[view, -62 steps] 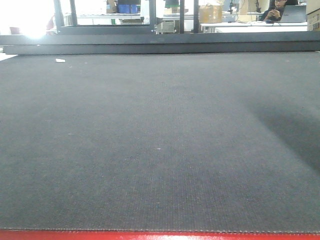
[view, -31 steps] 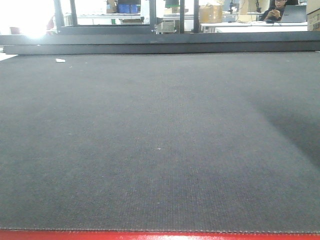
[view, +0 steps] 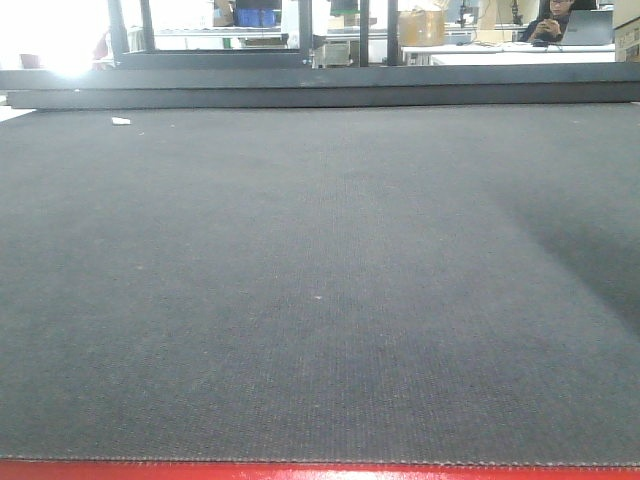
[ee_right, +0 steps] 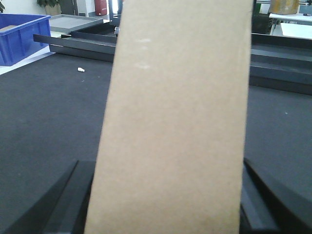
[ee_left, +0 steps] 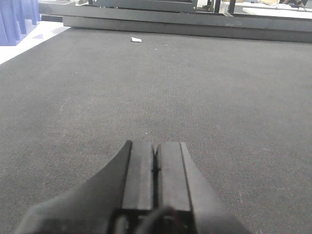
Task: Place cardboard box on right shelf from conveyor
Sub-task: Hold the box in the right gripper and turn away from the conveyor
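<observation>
The box stood upright in the right hand. Its plain tan face filled the middle of the right wrist view and ran out past the top. The hand's dark fingers showed at either side of its lower end, pinching it across its width. It looked slightly tilted, with its top towards the right. I could not tell whether its bottom edge touched the conveyor, for that edge was out of sight. The dark belt lay behind it on both sides.

The left hand hung low over the conveyor with its two fingers pressed together and only a thin seam between them. It pointed towards the far edge.

From the front the conveyor was a wide, finely woven grey sheet, with its red edge nearest and dark rails along the far side. A small white scrap lay near the far left corner, just short of the rails. A soft shadow darkened the right side of the belt.

Beyond the far left corner sat a blue crate with a grey tray next to it. Past the rails, at the far right, a person sat at a desk.
</observation>
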